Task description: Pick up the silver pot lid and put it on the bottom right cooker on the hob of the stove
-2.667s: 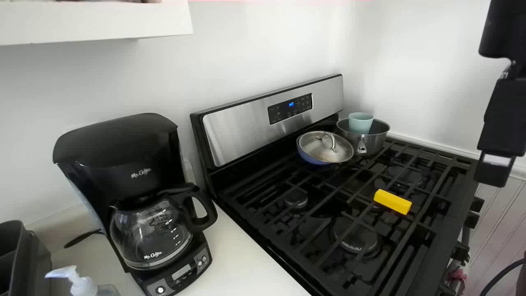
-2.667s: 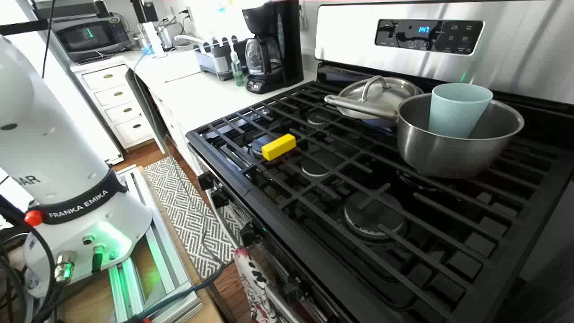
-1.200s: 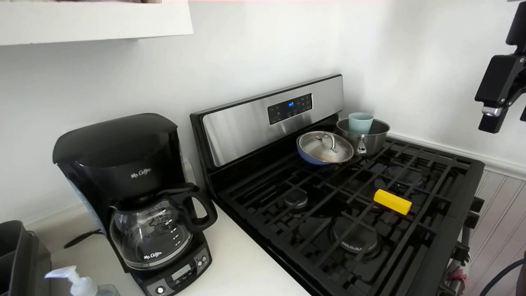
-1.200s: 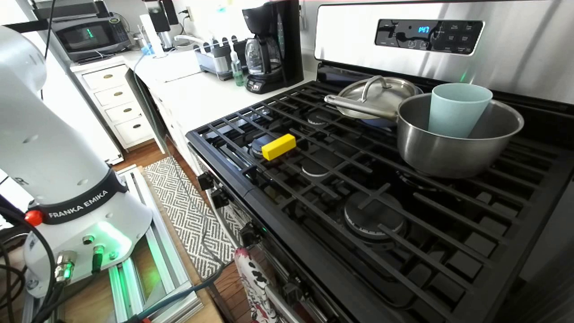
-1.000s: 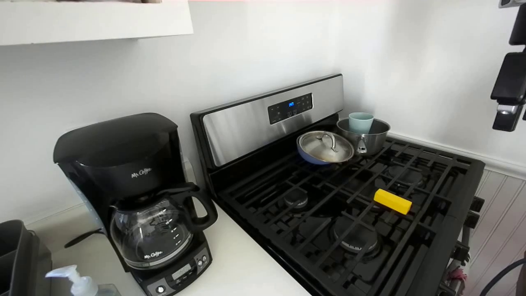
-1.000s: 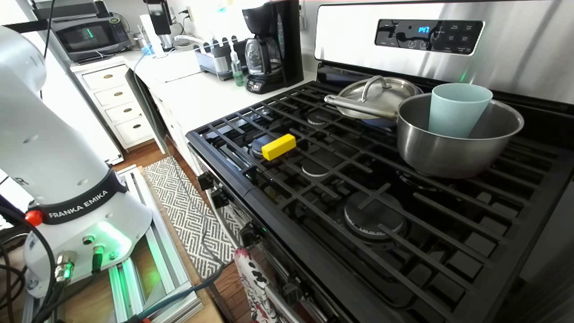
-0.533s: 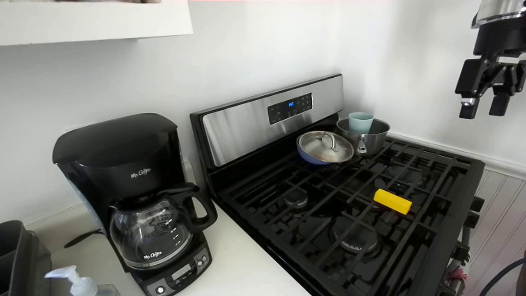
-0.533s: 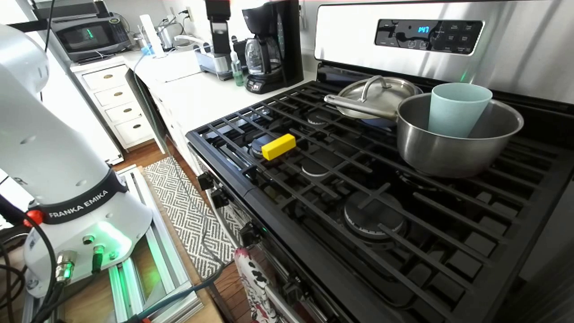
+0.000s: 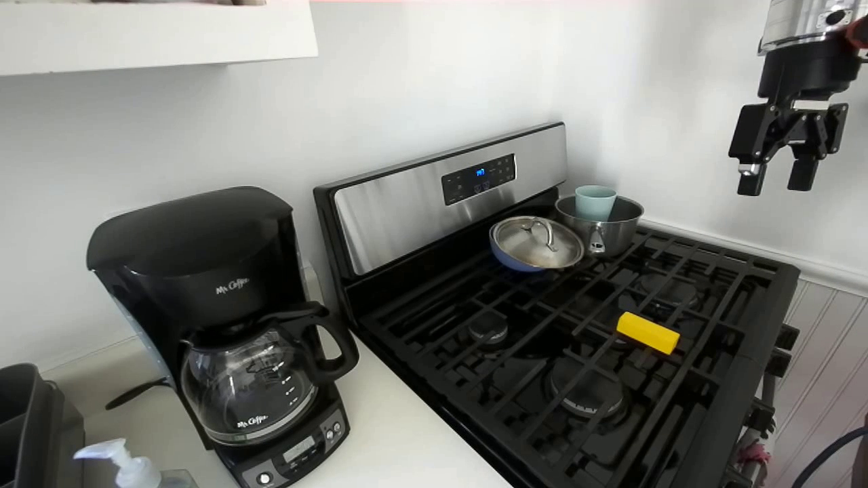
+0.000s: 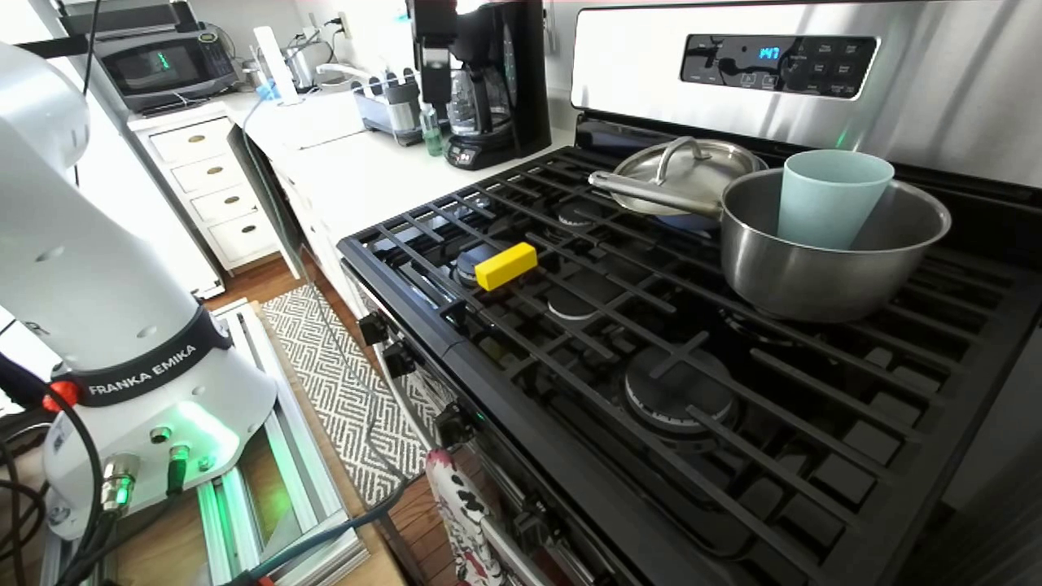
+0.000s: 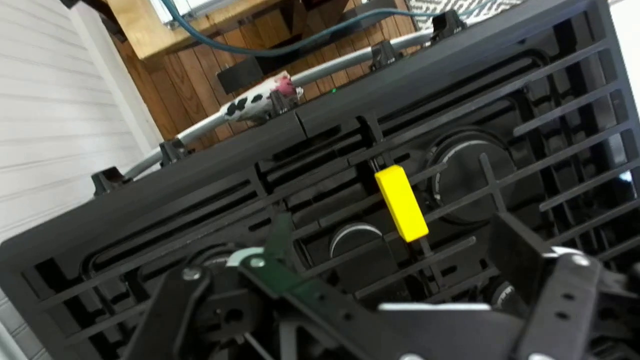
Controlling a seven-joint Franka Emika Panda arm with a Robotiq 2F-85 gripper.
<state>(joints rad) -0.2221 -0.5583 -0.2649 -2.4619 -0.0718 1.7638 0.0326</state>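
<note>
Got the claw (image 9: 776, 181) spread wide, up above the stove (image 9: 393, 230). Spotting the silver pot lid (image 9: 532, 245) lower down and well off from it, sat on the blue bowl (image 9: 510, 262) beside the grey pot (image 10: 814, 285).

Glare bleaches the counter (image 10: 358, 175) (in an exterior view); reflections streak the stove (image 10: 814, 122)

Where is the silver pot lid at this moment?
In both exterior views, the silver pot lid rests on the blue bowl at the back of the stove, just left of the grey pot.
</note>
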